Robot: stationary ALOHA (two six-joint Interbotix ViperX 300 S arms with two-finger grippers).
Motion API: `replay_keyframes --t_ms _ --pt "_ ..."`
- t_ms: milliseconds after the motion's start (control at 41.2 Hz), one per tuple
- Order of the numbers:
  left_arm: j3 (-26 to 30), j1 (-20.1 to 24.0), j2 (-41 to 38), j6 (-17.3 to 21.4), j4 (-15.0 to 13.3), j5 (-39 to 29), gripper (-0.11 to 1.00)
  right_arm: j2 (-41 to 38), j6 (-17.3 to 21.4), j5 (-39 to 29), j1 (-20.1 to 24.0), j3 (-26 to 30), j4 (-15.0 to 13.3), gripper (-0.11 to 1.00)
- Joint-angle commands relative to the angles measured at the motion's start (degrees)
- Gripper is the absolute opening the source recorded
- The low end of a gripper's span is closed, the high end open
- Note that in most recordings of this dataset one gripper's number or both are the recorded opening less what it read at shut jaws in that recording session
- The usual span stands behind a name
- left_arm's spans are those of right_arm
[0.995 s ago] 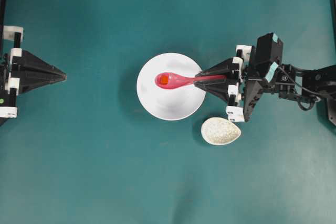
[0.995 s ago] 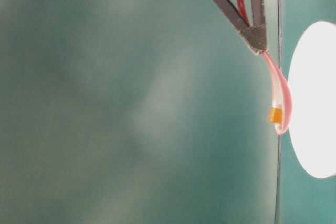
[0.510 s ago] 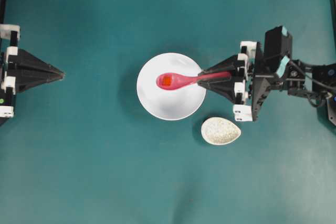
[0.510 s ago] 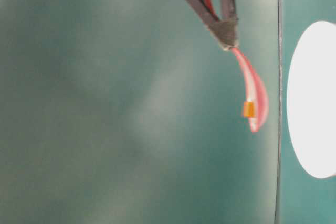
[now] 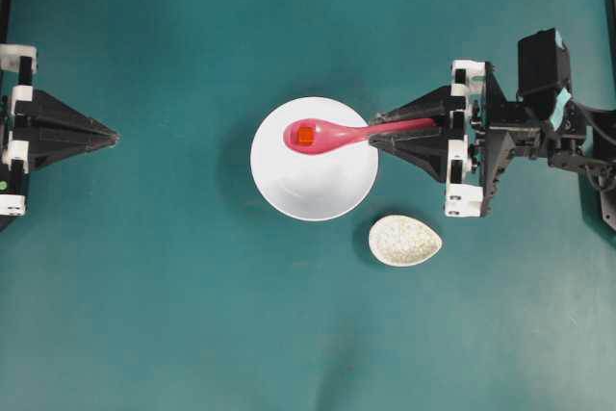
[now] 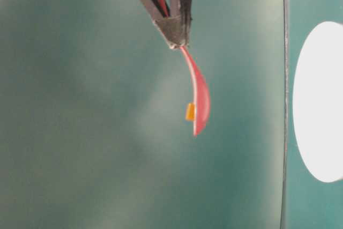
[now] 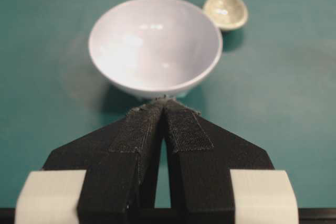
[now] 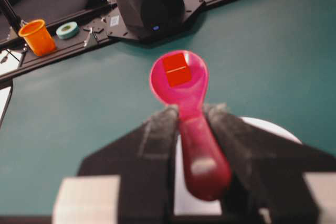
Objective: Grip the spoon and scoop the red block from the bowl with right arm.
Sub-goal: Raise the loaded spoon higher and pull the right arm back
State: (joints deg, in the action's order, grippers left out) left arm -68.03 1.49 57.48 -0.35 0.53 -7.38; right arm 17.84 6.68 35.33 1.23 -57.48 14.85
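Aloft, glossy pink spoon [image 5: 348,133] pinched in right jaws, cradling tiny red block [image 5: 304,135], left jaws pressed together

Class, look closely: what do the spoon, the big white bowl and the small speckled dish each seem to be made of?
Spoon: glossy magenta, likely plastic or glazed ceramic; its handle shows a bright highlight.
Bowl: smooth, shiny white, ceramic or melamine; lamp reflections sit inside it.
Speckled dish: grey-white with fine flecks, probably glazed stoneware, though the look leaves this open.
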Motion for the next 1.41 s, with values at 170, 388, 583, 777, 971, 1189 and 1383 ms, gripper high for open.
replay_keyframes --t_ms 170,388,583,777,971,1189,1383 --pt "1.05 0.09 -0.7 -0.09 0.09 0.7 0.0 0.88 -0.26 0.26 -0.26 3.08 -0.18 0.24" --pt "1.14 0.09 -0.79 -0.09 0.09 0.97 0.0 1.14 -0.44 -2.55 -0.35 5.01 -0.18 0.24" --pt "1.14 0.09 -0.79 -0.18 0.09 1.49 0.0 1.41 -0.44 -5.54 -0.44 5.89 -0.18 0.24" --pt "1.05 0.09 -0.79 -0.18 0.09 3.08 0.0 1.93 -0.44 -5.8 -0.88 5.8 -0.09 0.24" --pt "0.97 0.09 -0.88 -0.26 0.09 2.72 0.0 1.93 -0.35 -5.8 -0.97 5.8 -0.09 0.24" --pt "0.79 0.09 -1.58 -0.26 0.09 2.72 0.0 1.93 -0.35 -5.71 -1.05 5.71 -0.09 0.24" --pt "0.62 -0.26 -2.2 -0.26 0.09 2.72 0.0 1.93 -0.35 -5.8 -1.14 5.71 -0.09 0.24"
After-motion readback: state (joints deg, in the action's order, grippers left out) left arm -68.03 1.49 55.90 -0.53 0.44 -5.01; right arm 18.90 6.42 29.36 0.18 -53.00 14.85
